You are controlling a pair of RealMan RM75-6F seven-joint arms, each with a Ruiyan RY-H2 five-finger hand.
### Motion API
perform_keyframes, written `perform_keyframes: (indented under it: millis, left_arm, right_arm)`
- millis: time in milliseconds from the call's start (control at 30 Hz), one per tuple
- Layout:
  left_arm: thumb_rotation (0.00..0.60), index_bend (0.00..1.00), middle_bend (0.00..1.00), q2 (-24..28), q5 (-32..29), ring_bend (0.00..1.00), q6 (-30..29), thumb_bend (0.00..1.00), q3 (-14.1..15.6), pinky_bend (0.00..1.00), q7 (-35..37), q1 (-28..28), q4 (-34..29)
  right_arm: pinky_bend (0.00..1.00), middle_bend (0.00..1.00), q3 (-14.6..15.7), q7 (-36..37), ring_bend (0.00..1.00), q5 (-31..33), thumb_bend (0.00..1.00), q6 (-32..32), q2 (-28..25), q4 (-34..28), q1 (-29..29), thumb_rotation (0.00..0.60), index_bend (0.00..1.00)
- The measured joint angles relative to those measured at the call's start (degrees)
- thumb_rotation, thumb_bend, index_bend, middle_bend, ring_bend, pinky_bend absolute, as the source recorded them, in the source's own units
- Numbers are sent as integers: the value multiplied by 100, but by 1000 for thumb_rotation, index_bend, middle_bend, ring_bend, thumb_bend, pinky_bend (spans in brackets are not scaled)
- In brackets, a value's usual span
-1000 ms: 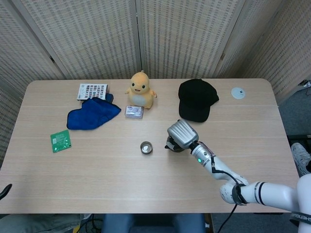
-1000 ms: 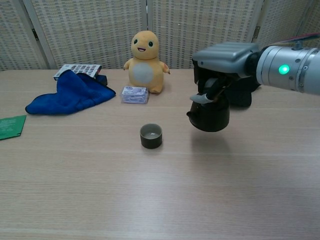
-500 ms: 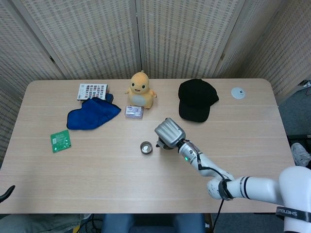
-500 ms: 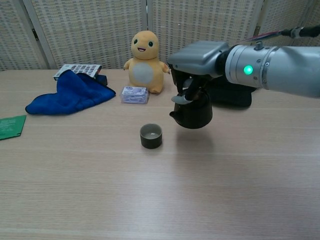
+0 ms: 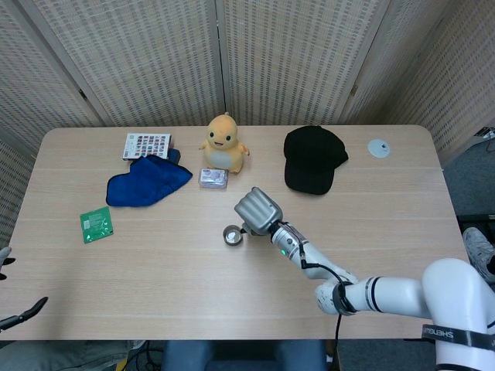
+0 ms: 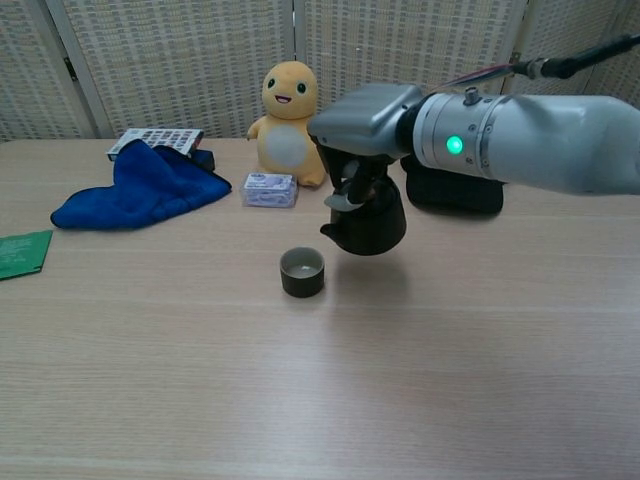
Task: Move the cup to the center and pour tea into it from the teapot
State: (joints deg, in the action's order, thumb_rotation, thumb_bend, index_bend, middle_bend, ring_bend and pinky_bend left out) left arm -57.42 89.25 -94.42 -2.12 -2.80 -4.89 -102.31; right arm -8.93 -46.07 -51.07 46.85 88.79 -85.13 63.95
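— Where's the cup (image 6: 302,272) from your right hand (image 6: 362,125)?
— Just below and to its left, on the table (image 6: 400,380). Your fingers are closed on the teapot (image 6: 366,222), spout toward the cup, held upright above the surface.

A light wooden table (image 5: 155,286) carries everything. Around the yellow plush dinosaur (image 5: 223,142) lie a blue cloth (image 5: 147,182), a black cap (image 5: 312,158) and, nearer the front, a small dark cup (image 5: 232,235).

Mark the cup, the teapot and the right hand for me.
cup (image 6: 302,272): chest view, on its dark side wall.
teapot (image 6: 372,225): chest view, on its black belly.
right hand (image 6: 362,112): chest view, on its grey back, gripping the teapot.
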Motion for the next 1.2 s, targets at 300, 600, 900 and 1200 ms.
perform_keyframes:
  millis: [300, 600, 900, 1200]
  left_arm:
    - [248, 92, 245, 94, 350, 359, 320, 70, 168, 235, -312, 209, -105]
    - [250, 92, 223, 92, 533, 299, 522, 69, 303, 209, -502, 332, -174]
    - [248, 92, 221, 47, 661, 298, 613, 69, 395, 205, -594, 405, -197]
    - [250, 92, 221, 11, 645, 299, 548, 70, 435, 205, -590, 375, -177]
  right_arm:
    - [537, 973, 86, -360, 962, 155, 383, 24, 119, 108, 288, 459, 1000]
    - [537, 973, 191, -718, 962, 381, 383, 30, 276, 254, 552, 520, 1000]
    - [537, 973, 260, -929, 962, 530, 383, 74, 415, 322, 766, 521, 1000]
    - [537, 973, 347, -1149, 962, 576, 383, 104, 479, 350, 935, 524, 1000]
